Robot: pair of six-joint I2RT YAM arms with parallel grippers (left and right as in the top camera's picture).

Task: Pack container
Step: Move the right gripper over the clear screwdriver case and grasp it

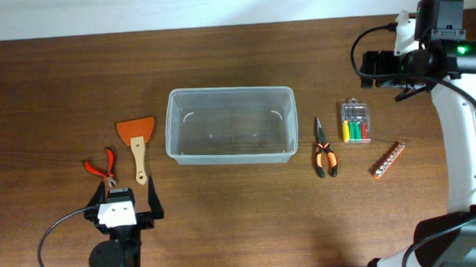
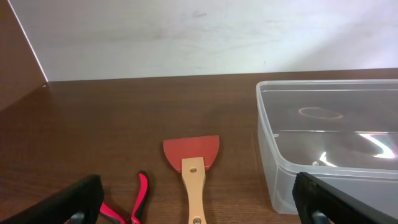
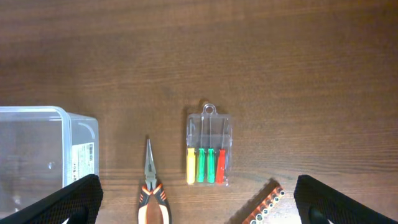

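The container (image 1: 228, 91) is a large clear tub, standing empty at the table's middle; it also shows in the left wrist view (image 2: 329, 87) and the right wrist view (image 3: 37, 113). My left gripper (image 1: 122, 201) is open and empty near the front edge, just in front of a wooden-handled scraper with an orange blade (image 1: 137, 146) and red pliers (image 1: 103, 167). In its wrist view the jaws (image 2: 198, 208) straddle the scraper (image 2: 193, 155). My right gripper (image 1: 370, 70) is open and empty, held high at the back right (image 3: 199, 205).
Right of the tub lie orange-black needle-nose pliers (image 1: 325, 150), a small clear case of coloured bits (image 1: 354, 122) and an orange strip of sockets (image 1: 386, 159). They also show in the right wrist view: pliers (image 3: 152, 193), case (image 3: 208, 149), strip (image 3: 261, 208).
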